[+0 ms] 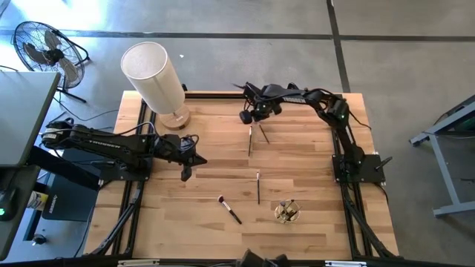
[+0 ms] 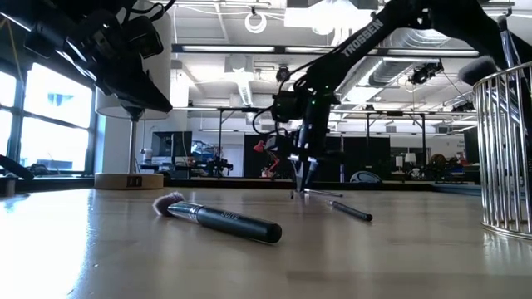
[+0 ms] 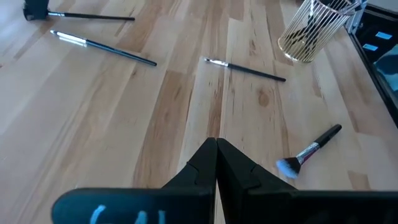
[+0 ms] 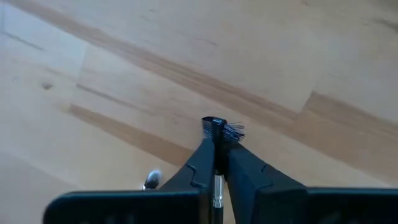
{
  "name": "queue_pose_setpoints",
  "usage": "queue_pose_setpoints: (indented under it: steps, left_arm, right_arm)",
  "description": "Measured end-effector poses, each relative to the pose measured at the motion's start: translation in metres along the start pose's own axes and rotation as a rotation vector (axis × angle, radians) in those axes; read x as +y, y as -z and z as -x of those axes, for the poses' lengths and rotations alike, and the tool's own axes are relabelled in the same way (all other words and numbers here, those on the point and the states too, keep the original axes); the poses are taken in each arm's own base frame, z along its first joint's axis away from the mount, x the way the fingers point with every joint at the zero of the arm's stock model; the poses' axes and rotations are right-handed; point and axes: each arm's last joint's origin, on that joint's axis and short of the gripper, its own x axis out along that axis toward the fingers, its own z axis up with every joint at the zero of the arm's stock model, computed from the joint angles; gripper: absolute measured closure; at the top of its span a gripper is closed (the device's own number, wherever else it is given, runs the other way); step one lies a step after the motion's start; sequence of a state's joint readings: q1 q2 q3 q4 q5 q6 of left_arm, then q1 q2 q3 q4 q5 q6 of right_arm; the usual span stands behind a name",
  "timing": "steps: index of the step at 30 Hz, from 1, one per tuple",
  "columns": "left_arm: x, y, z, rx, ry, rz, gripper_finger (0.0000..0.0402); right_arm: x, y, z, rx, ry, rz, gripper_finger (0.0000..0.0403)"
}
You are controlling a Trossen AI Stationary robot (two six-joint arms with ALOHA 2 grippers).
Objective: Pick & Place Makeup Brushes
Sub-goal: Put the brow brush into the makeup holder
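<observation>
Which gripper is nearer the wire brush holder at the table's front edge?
Left, though not by much. The left gripper hangs left of the wire holder, with the fluffy brush between. The right gripper is at the far side, shut on a thin brush.

Overhead looks down at a slant, the low view skims level, wrist views hover close; all share the table [image 1: 297,156].

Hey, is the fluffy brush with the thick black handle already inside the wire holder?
No, the fluffy brush lies flat on the table, apart from the wire holder.
</observation>
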State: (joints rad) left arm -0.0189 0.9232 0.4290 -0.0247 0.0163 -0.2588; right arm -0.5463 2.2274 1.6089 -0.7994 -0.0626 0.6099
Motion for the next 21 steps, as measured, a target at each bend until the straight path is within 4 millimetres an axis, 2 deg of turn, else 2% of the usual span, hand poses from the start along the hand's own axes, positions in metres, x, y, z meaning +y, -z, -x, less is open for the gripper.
queue_pose_setpoints:
  steps: [5, 9, 13, 17, 21]
  left_arm:
    - [0.0, 0.0, 0.0, 0.0, 0.001, 0.0, 0.0402]
    - [0.0, 0.0, 0.0, 0.0, 0.0, 0.0, 0.0402]
    - [0.0, 0.0, 0.0, -0.005, -0.013, 0.0, 0.0402]
    - [0.0, -0.003, 0.0, -0.041, -0.016, 0.0, 0.0401]
    - [-0.001, -0.005, 0.0, -0.055, -0.015, 0.0, 0.0402]
  right_arm:
    - [-0.001, 0.013, -0.007, 0.032, 0.014, 0.029, 0.0393]
    - [0.009, 0.024, 0.005, 0.023, 0.012, 0.075, 0.0393]
    - [0.019, 0.038, 0.032, -0.018, 0.015, 0.13, 0.0393]
    - [0.03, 0.048, 0.083, -0.164, -0.004, 0.176, 0.0393]
    - [0.038, 0.074, 0.123, -0.297, 0.014, 0.225, 0.0393]
